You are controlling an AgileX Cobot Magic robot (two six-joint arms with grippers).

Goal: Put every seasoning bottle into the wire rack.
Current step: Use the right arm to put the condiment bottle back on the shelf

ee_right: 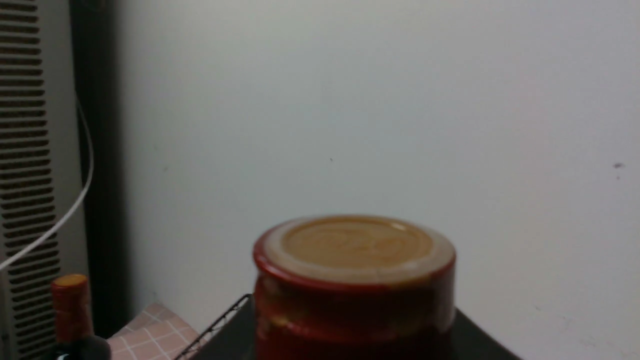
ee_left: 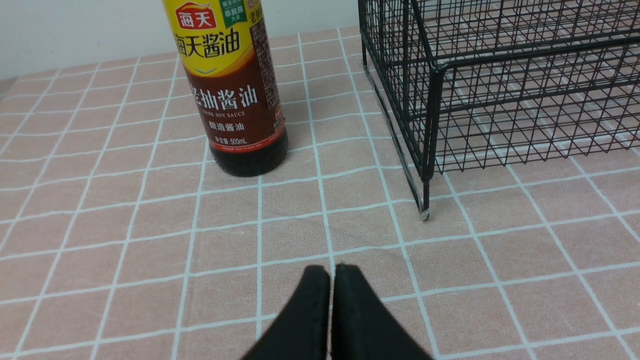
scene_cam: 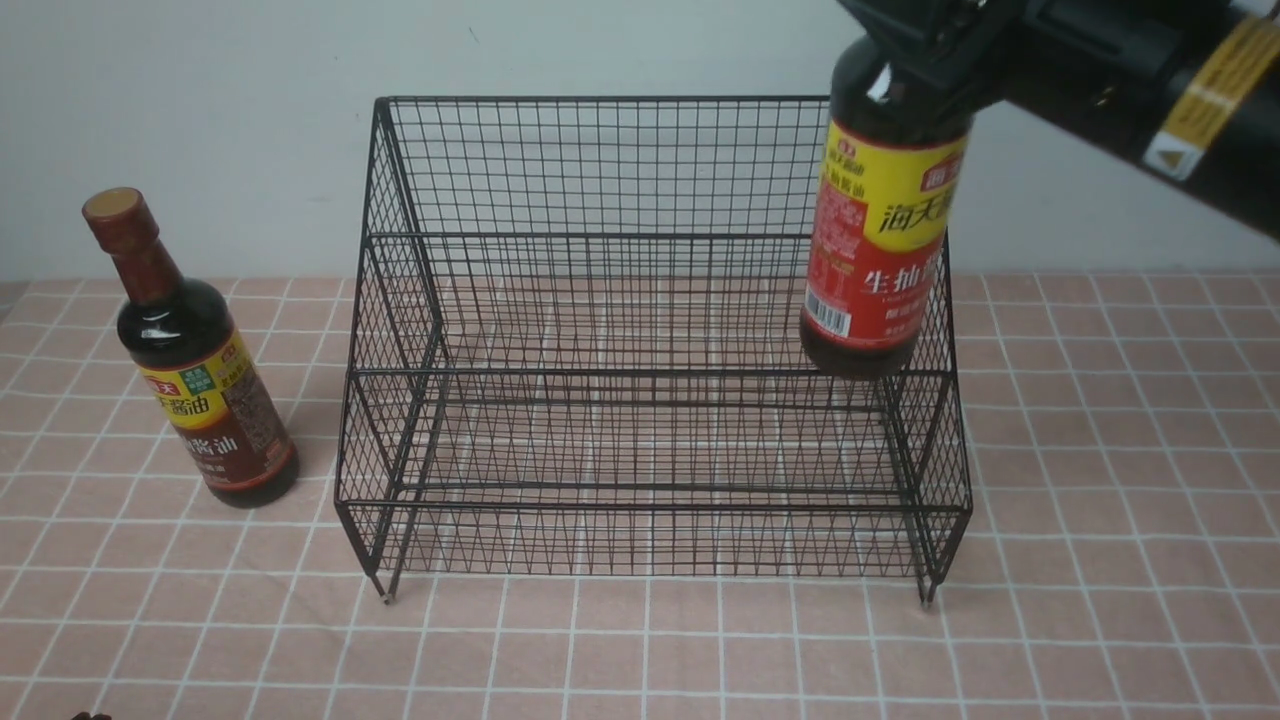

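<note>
Holds the red-label bottle (scene_cam: 880,250) at its shoulder in the right gripper (scene_cam: 915,55), upright over the right end of the wire rack (scene_cam: 640,373) — high, seemingly to clear the side mesh. Leaves the brown-label bottle (scene_cam: 205,400) standing left of it — left gripper (ee_left: 331,272) pressed shut, empty.

The right arm (scene_cam: 1100,50) is finished in black and marked with a yellow label (scene_cam: 1210,90); the left jaws are shaped as black wedges.

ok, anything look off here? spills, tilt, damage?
Nothing stands out. The brown-label bottle stands upright on the cloth left of the wire rack; the red-label bottle hangs nearly upright in the right claw at the rack's right end. No spills or bent wire visible.
</note>
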